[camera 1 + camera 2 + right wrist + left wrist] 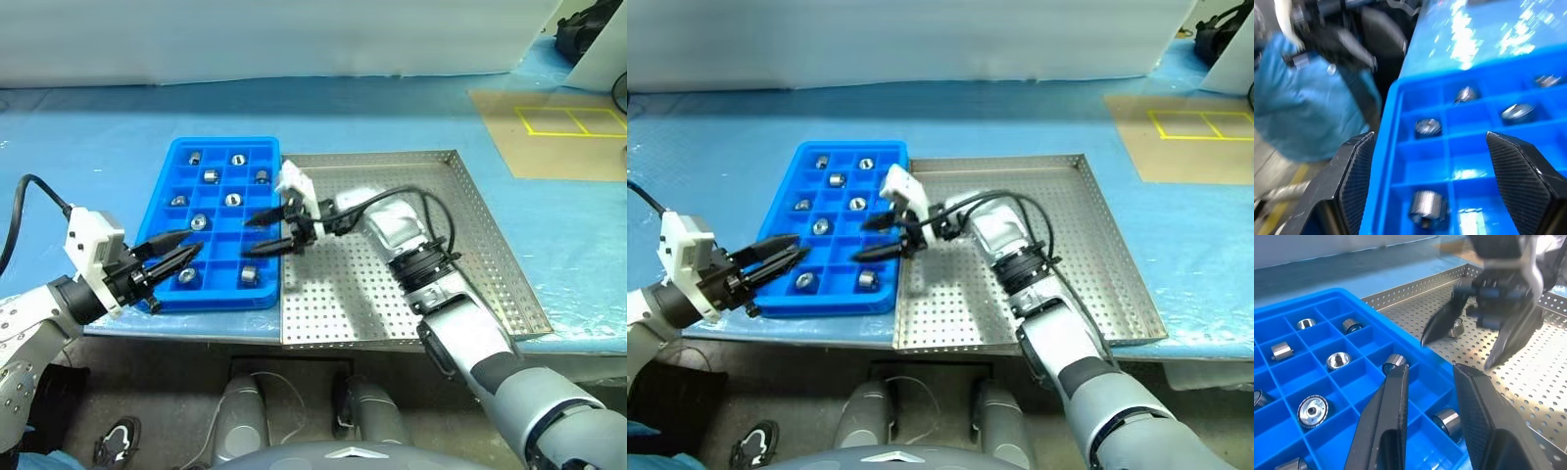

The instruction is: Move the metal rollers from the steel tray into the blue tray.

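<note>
Blue-covered table, white wall, perhaps cardboard at right.

Blue-covered table carries blue tray, steel tray touching.

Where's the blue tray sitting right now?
In the left eye view, the blue tray lies on the blue-covered table, its long side against the left rim of the steel tray.

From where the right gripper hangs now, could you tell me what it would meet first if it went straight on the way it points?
Probably the blue tray: the right gripper, open, points across its near rows, slightly downward, towards the left gripper. Depth is uncertain.
</note>
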